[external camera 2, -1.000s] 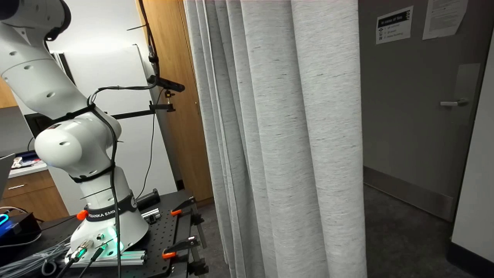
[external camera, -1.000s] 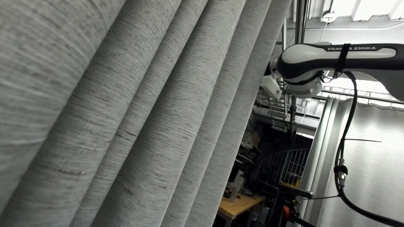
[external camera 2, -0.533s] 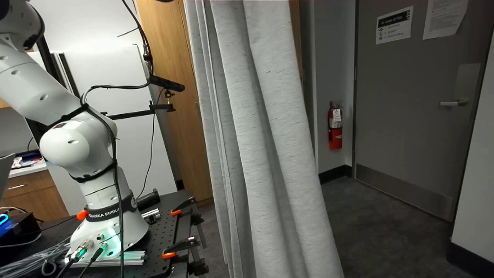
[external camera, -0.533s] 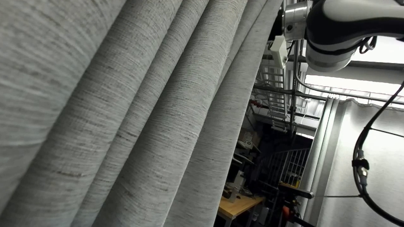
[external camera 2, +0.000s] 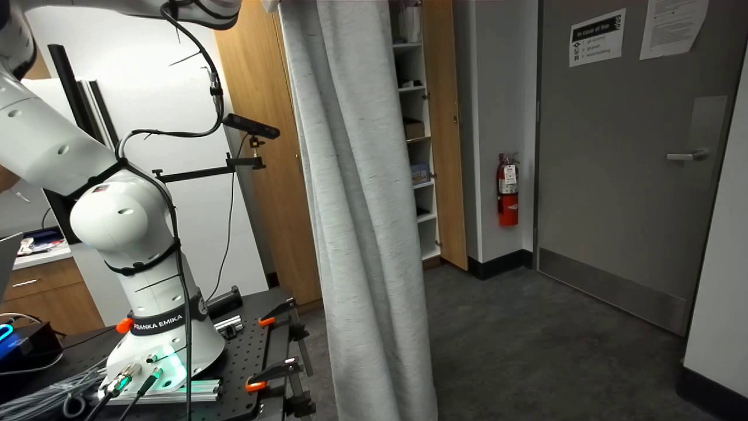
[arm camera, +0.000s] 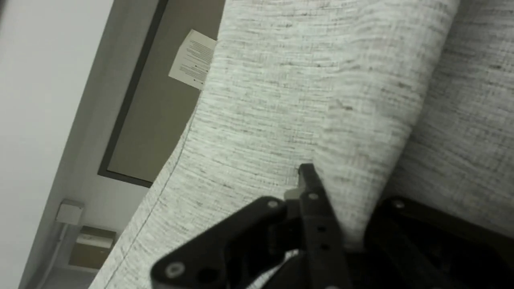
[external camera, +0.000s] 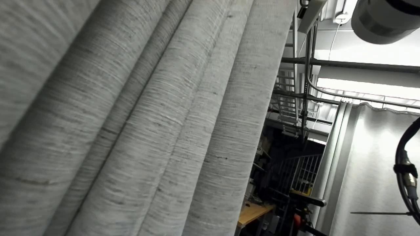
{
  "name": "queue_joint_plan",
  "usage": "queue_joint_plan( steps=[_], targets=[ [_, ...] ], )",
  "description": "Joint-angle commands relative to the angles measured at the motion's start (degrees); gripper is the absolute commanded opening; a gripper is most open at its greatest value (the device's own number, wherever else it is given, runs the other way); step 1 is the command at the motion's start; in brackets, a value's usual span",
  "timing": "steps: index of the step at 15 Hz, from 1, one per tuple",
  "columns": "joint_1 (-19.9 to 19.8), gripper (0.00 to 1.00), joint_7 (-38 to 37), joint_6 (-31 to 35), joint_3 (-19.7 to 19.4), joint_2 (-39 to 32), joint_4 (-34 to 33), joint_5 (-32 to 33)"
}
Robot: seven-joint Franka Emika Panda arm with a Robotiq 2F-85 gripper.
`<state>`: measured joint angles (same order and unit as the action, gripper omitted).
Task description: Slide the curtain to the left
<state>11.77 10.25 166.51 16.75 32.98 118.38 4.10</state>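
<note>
The curtain [external camera: 170, 118] is a very large light-grey pleated drape that fills most of an exterior view. In another exterior view the curtain [external camera 2: 362, 222] hangs bunched beside the arm, its free edge slanting from upper left to lower right. In the wrist view the curtain [arm camera: 273, 100] fills the middle and right. My gripper [arm camera: 341, 196] is closed on a fold of it, and the fabric runs down between the fingers. The right finger is mostly hidden by fabric and shadow. In both exterior views the fingers are out of view or hidden; the arm [external camera: 384, 23] shows at the upper right in one and at the left in the other.
The arm's base [external camera 2: 163, 351] is on a black mounting plate [external camera 2: 245, 327]. A camera on a bracket [external camera 2: 251, 126] stands between arm and curtain. An open cabinet [external camera 2: 447, 146], a fire extinguisher [external camera 2: 508, 190] and a grey door [external camera 2: 619, 193] are behind. A cable [external camera 2: 216, 99] hangs off the arm.
The curtain's free edge has swung left in an exterior view, uncovering the fire extinguisher and cabinet. The arm has drawn back with it, and the curtain's pleats have shifted.
</note>
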Motion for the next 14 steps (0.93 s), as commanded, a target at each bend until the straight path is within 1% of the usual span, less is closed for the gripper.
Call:
queue_joint_plan(
  steps=[1, 4, 7, 11, 14],
  targets=[
    [2.0, 0.0, -4.0, -4.0, 5.5, -1.1, 1.9, 1.6],
    [1.0, 0.0, -6.2, -4.4, 8.6, -1.9, 0.0, 2.3],
    [2.4, 0.0, -6.9, -3.8, 10.6, -1.8, -0.9, 3.0],
    [4.3, 0.0, -7.0, -2.8, 12.8, -1.0, -0.7, 3.0],
    [5.1, 0.0, -7.1, -2.6, 14.8, -0.9, -1.1, 3.1]
  ],
)
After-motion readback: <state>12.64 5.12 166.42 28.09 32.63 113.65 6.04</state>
